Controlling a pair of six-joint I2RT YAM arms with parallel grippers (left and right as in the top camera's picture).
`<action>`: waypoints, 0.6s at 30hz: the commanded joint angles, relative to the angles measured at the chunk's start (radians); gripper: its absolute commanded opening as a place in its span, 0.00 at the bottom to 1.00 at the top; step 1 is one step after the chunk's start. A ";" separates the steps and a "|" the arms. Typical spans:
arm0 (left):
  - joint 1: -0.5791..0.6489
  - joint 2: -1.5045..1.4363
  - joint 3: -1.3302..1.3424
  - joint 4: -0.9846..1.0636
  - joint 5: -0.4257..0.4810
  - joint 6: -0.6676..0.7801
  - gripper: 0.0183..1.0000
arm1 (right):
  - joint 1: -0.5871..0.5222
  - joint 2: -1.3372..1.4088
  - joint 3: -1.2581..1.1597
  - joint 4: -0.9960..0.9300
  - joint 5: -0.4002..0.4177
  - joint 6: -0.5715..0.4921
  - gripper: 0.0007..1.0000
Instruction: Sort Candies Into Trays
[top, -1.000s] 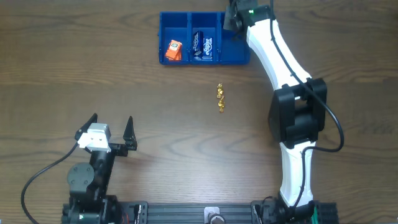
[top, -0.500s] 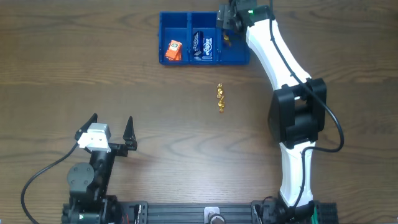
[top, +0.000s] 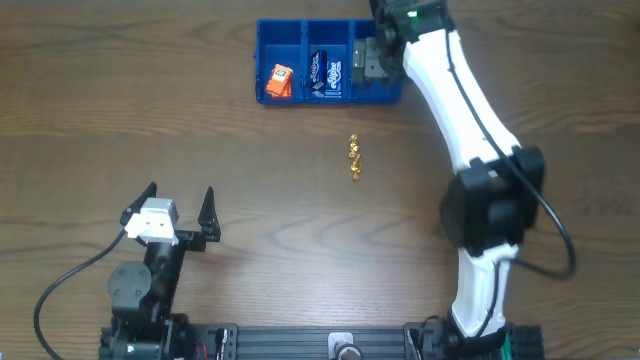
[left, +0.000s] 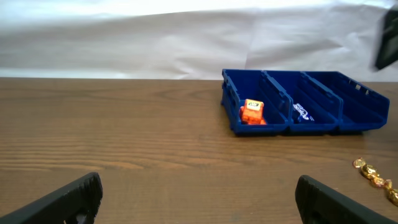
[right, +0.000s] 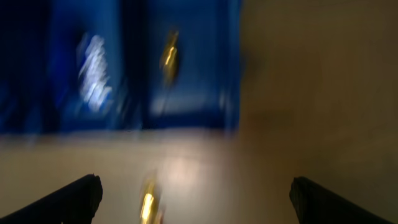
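The blue three-compartment tray (top: 300, 25) sits at the table's far middle. An orange candy (top: 279, 81) lies in its left bin and a blue-wrapped candy (top: 327, 73) in the middle bin. In the right wrist view a gold candy (right: 169, 53) lies in the right bin. My right gripper (top: 369, 58) hangs open and empty over the right bin's near end. A few gold candies (top: 354, 160) lie loose on the table below the tray. My left gripper (top: 180, 203) rests open and empty near the front left, facing the tray (left: 249, 127).
The wooden table (top: 150, 120) is bare between the left gripper and the tray. A white sheet (left: 155, 37) hangs behind the far edge. The right arm's white links (top: 455, 95) slant over the table's right side.
My right gripper has drawn back from the tray's far end toward its near edge, and its elbow has shifted right. The left arm has not moved.
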 joint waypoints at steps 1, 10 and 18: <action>0.006 -0.006 -0.019 -0.035 0.015 0.015 1.00 | 0.079 -0.079 -0.019 -0.146 -0.118 0.053 1.00; 0.007 -0.006 -0.019 -0.035 0.015 0.014 1.00 | 0.144 -0.079 -0.479 0.107 -0.119 0.142 1.00; 0.007 -0.006 -0.019 -0.035 0.015 0.015 1.00 | 0.176 -0.079 -0.667 0.233 -0.106 0.146 1.00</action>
